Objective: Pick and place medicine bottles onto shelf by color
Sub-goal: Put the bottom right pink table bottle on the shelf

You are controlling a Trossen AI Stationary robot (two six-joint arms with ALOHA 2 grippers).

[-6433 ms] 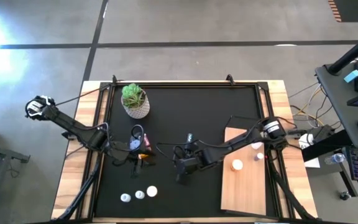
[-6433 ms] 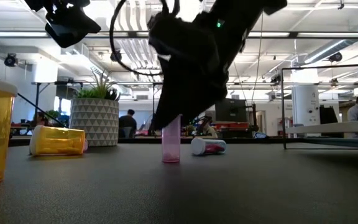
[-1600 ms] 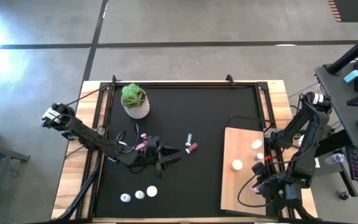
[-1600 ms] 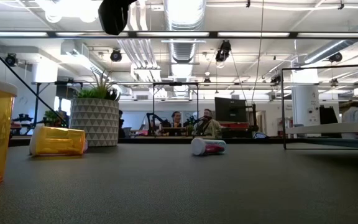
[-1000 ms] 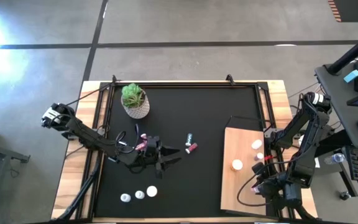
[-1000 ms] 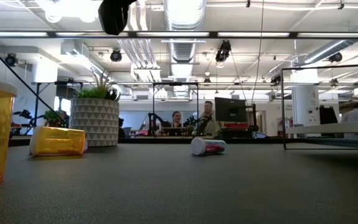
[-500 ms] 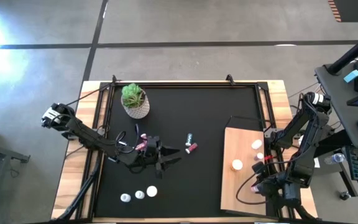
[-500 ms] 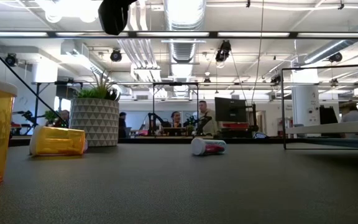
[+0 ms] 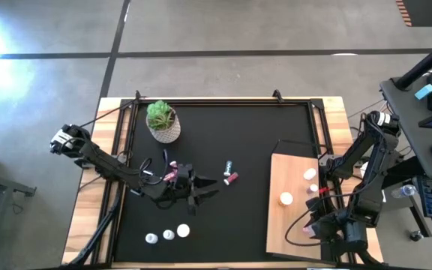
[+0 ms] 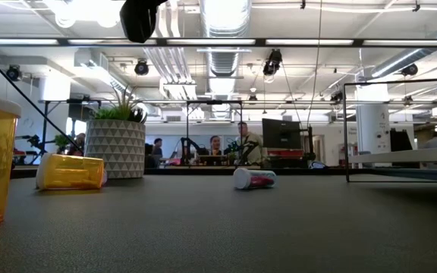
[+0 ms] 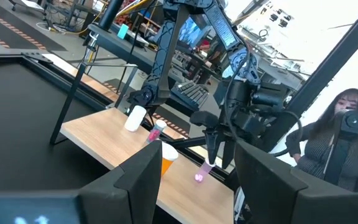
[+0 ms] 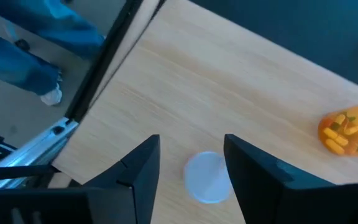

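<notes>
The pale wooden shelf (image 9: 291, 225) lies on the right of the black mat. Three white-capped bottles (image 9: 309, 174) stand on its far half, among them an orange one (image 12: 347, 132). My right gripper (image 9: 315, 226) hangs open over the shelf's near right part, pointing steeply down. Its fingers stand on either side of a pink bottle (image 11: 202, 173) that stands upright on the board, its pale cap (image 12: 209, 177) facing up. My left gripper (image 9: 205, 189) waits open and level above the middle of the mat, with nothing between its fingers.
On the mat lie a pink bottle (image 9: 232, 178) and a teal-banded one (image 9: 228, 165). Three white-capped bottles (image 9: 168, 235) stand near the front edge. A potted plant (image 9: 163, 121) stands at the far left. An orange bottle (image 10: 70, 172) lies near the plant.
</notes>
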